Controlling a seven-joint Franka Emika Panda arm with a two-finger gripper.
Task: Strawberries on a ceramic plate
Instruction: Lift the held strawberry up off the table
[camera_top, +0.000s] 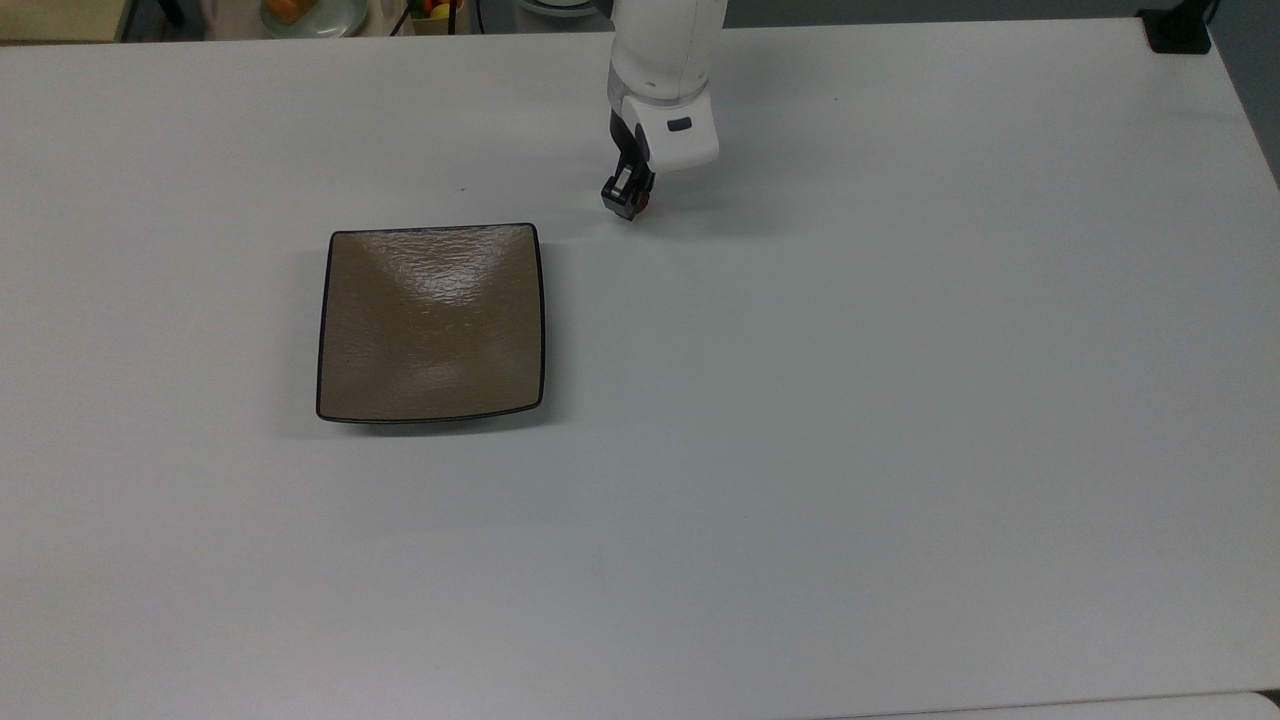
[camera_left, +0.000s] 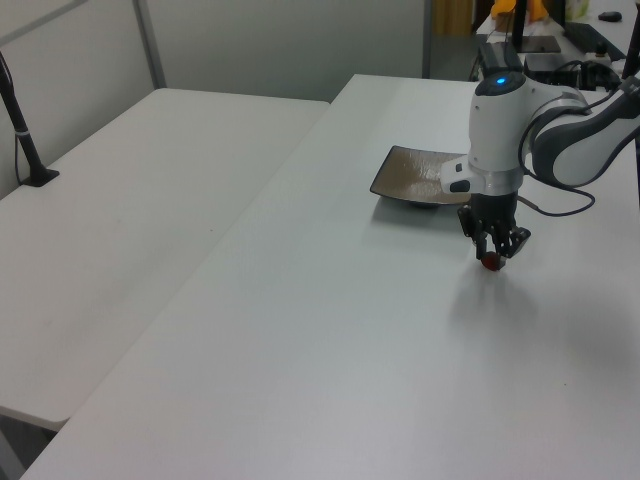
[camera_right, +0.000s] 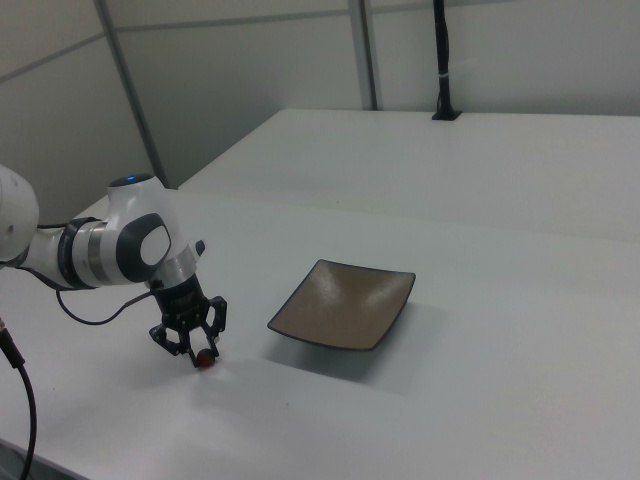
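- Now the gripper (camera_left: 492, 254) is down at the table (camera_top: 800, 400), its black fingers apart and standing on either side of the strawberry (camera_left: 490, 263), which lies on the white surface between them; I cannot tell whether either pad touches it.
- The berry is tiny and rounded, so if the fingers close off-centre it may well roll or squirt out sideways.
- Closing too hard would likely bruise or crush it.
- The fingertips sit very near the tabletop; any further descent risks scraping it.
- The ceramic plate (camera_top: 432, 322) lies well apart from the gripper, toward the top view's lower left; a loose pinch could drop the berry during that carry.
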